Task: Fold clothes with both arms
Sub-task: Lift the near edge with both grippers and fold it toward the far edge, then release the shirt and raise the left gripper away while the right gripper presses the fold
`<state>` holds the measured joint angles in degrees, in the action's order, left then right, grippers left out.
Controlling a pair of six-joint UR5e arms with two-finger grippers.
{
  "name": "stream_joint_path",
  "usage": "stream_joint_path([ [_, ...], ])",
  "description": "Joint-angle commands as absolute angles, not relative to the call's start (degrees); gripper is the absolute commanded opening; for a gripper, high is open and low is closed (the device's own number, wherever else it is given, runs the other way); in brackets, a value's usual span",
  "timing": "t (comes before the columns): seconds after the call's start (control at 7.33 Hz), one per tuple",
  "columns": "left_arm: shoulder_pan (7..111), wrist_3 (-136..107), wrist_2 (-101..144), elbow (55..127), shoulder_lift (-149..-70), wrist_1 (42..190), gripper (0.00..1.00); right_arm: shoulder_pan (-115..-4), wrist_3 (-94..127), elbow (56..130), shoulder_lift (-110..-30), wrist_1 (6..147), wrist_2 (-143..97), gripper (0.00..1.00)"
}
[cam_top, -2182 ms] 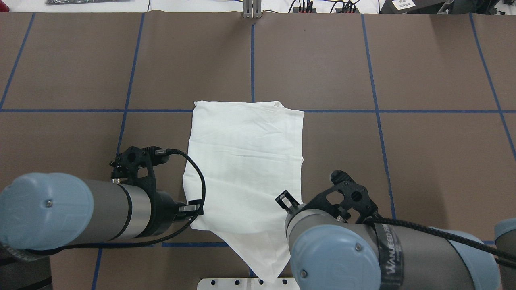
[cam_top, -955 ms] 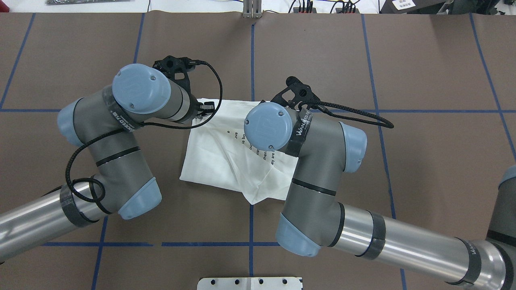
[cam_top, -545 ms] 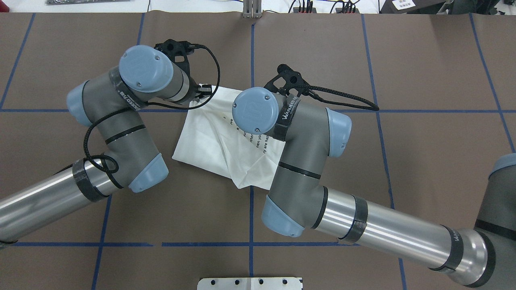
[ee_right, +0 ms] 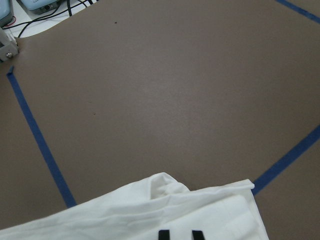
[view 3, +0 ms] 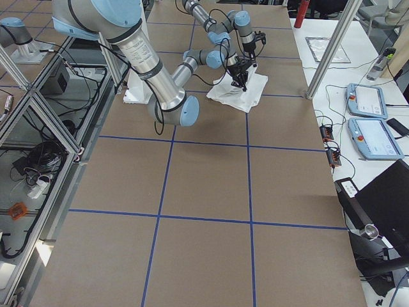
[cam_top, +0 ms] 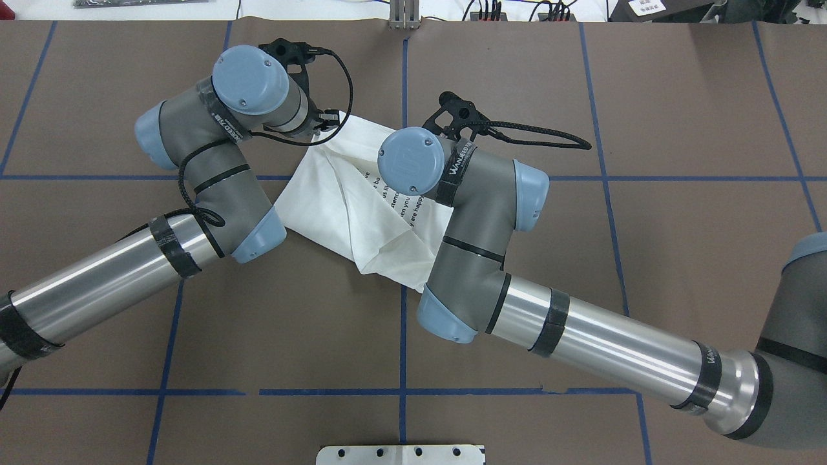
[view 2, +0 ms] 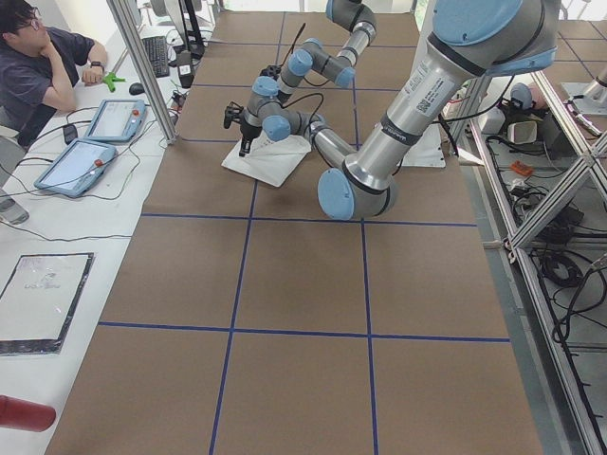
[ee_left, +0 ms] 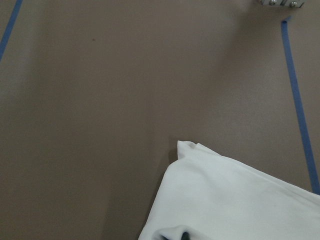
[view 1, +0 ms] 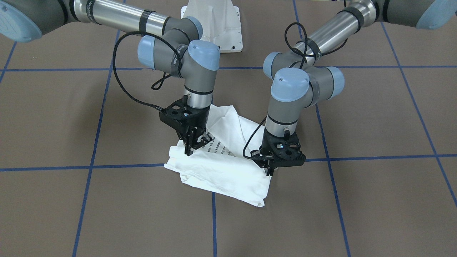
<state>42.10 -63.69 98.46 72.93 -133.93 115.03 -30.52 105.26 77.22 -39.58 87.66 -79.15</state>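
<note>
The jaws of the left black two-finger gripper (view 1: pixel 268 170) point straight down and are pinched closed on the edge of the white long-sleeved cotton T-shirt (view 1: pixel 228 171) on the robot's left side. The jaws of the right black two-finger gripper (view 1: pixel 188 150) are likewise closed on the fabric at the opposite side, just beside the block of small black printed text (view 1: pixel 218 147). The T-shirt lies folded and askew on the brown paper-covered counter (view 1: pixel 107 214), over a crossing of blue tape lines (view 1: pixel 89 166), its upper layer doubled over and wrinkled. The silver-grey left arm with light blue joint caps (view 1: pixel 287 107) and the matching right arm (view 1: pixel 198 82) bend down over it from the side of the white pedestal base (view 1: pixel 225 28).
</note>
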Motion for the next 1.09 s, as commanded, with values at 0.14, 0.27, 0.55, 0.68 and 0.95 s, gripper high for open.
stream_joint_path([
  [0.14,49.18,-45.97,109.17,76.52,-128.98,118.3,1.0,-33.31,101.51,74.88,-33.85,88.67,-88.33,1.0],
  [0.27,53.05,-36.22,112.21,79.86,-125.02,118.3,1.0,-32.09,101.77,75.32,-32.88,90.68,-88.24,1.0],
  [0.55,55.54,-31.73,113.73,80.85,-122.7,118.39,1.0,-25.88,101.17,75.41,-30.95,94.29,-87.72,1.0],
  [0.68,55.63,-31.9,113.64,81.56,-122.52,118.39,1.0,-23.23,97.77,74.89,-29.11,98.74,-87.63,1.0],
  [0.95,55.63,-32.43,113.73,86.02,-119.28,118.13,1.0,-19.87,88.99,73.05,-28.39,100.97,-83.87,1.0],
])
